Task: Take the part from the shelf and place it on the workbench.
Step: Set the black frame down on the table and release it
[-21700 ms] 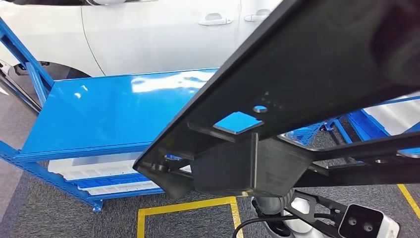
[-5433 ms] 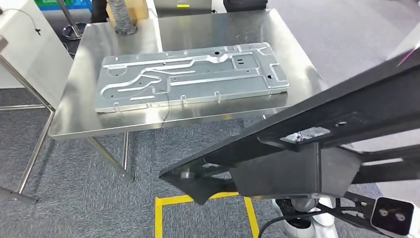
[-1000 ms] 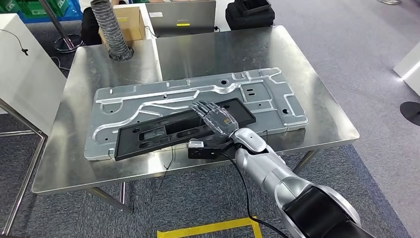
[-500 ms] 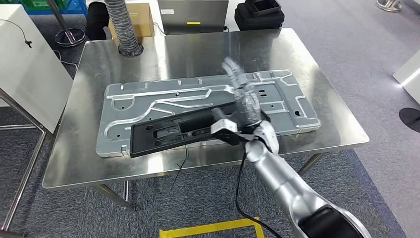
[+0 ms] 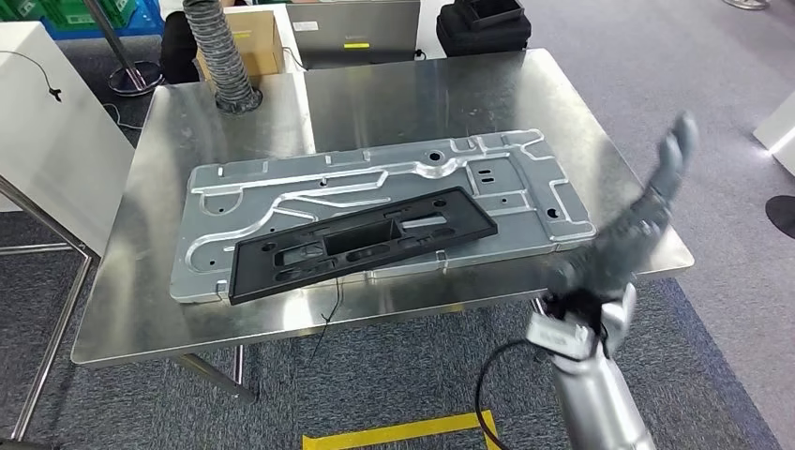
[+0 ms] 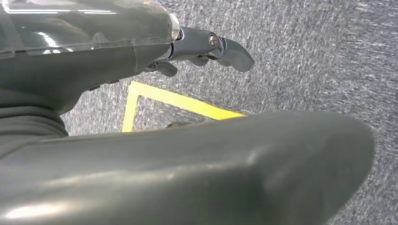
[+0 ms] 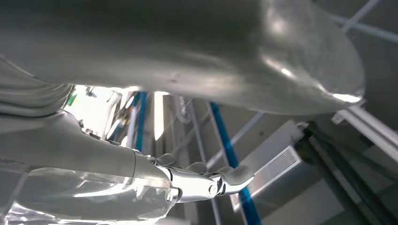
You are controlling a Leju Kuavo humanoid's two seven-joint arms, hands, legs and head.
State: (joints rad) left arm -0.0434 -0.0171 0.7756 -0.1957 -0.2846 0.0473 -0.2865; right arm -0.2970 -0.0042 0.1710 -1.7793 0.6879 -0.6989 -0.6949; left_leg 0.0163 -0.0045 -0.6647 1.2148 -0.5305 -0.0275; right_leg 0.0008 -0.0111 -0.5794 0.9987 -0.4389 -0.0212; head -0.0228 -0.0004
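Part (image 5: 361, 242) flat on workbench (image 5: 131, 300).

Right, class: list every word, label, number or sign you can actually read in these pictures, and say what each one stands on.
None can be read.
Yellow label on the grey case behind the workbench: too small to read.
Cardboard box: no legible print.
Black part and metal panel: holes and ribs, no text.
Yellow floor tape: a plain line, no lettering.
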